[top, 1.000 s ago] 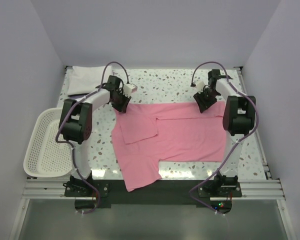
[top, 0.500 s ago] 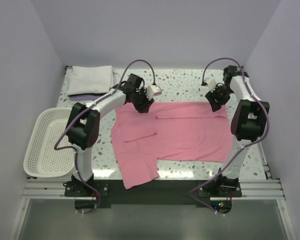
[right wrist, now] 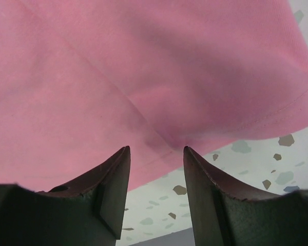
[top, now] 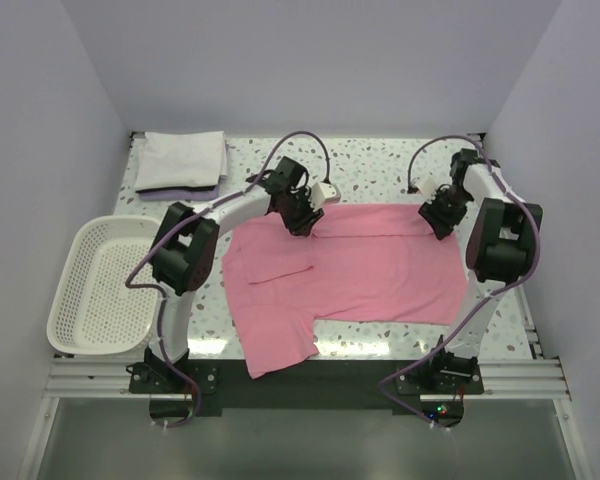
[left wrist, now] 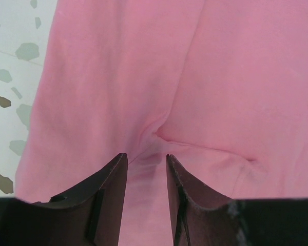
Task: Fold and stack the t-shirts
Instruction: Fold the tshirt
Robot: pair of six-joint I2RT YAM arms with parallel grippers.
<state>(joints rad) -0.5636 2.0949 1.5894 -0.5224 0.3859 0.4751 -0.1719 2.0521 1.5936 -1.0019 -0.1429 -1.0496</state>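
The pink t-shirt [top: 360, 265] lies spread across the table, one sleeve folded in at the left and a corner hanging over the near edge. My left gripper [top: 302, 218] rests on its far edge near the collar. In the left wrist view the jaws [left wrist: 146, 156] stand a little apart, with puckered pink cloth [left wrist: 220, 77] between and beyond them. My right gripper [top: 442, 215] sits at the shirt's far right corner. It is open [right wrist: 155, 148], with the shirt's hem [right wrist: 118, 61] at its tips and bare table between the fingers. The white folded t-shirt [top: 183, 160] lies at the far left corner.
A white mesh basket [top: 80, 300] stands off the table's left side. The speckled tabletop [top: 380, 170] shows beyond the shirt, bounded by the walls. Cables loop above both arms.
Both grippers moved to the right along the far edge and the pink shirt stayed mostly in place. The left arm now reaches out to the table's middle.
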